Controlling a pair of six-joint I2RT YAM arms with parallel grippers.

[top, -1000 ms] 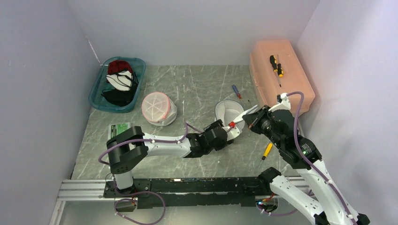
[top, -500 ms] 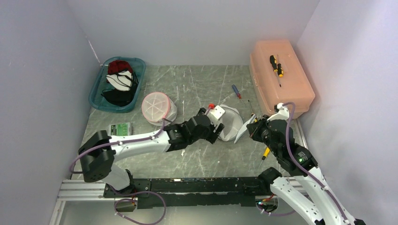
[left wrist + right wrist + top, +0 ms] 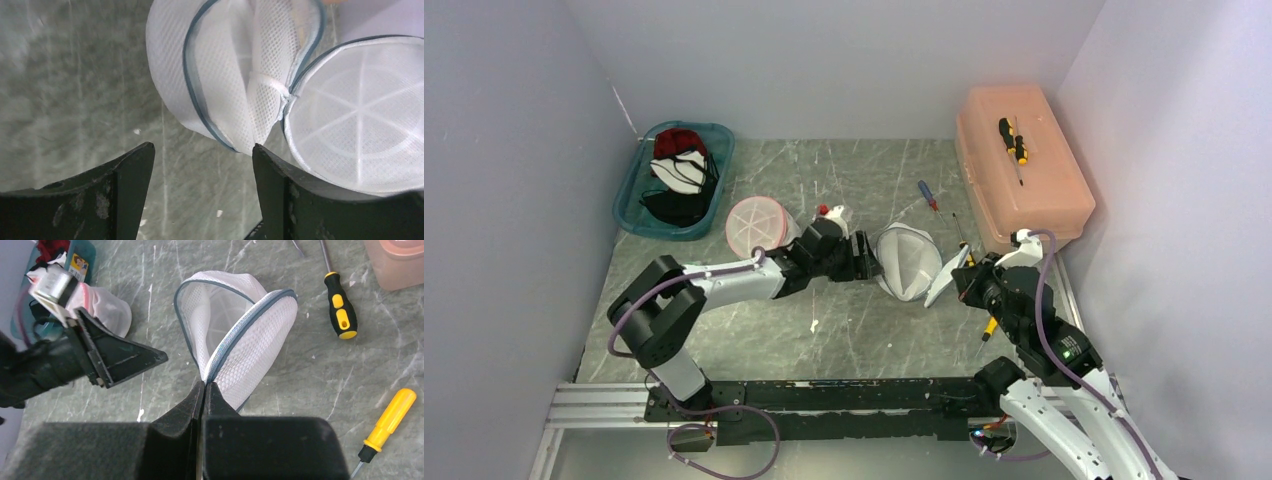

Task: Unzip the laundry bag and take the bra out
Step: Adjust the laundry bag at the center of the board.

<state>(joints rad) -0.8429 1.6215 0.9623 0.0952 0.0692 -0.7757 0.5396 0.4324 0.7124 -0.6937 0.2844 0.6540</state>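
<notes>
**Bag unzipped at mid-table, pinched by the right gripper**

The bag [image 3: 906, 262], white mesh with a grey-blue zip rim, sits about mid-table [image 3: 854, 170], between the two arms. Its zip is undone and the mouth gapes. A round flap [image 3: 360, 115] with spoke seams hangs off one side, joined to the body at a narrow hinge. Only folds of white mesh show inside; a bra cannot be made out.

The right gripper [image 3: 204, 386] has its fingers pressed together on the zip rim, at the point where the two grey edges meet, on the near right side of the bag.

The left gripper [image 3: 202, 165] is just left of the bag with its jaws wide apart and nothing between them. In its wrist view the bag lies beyond the fingertips.

Just beyond that arm's forearm stands a pink-rimmed bag [image 3: 759, 228], zipped and round. In the far left corner is a teal tray [image 3: 624, 215] of dark, white and red clothes. A salmon box [image 3: 1044, 190] stands at the far right with two screwdrivers [image 3: 1014, 140] lying on top. A blue screwdriver [image 3: 927, 193] lies beyond the bag, and a yellow screwdriver [image 3: 992, 324] lies near the right arm.
</notes>
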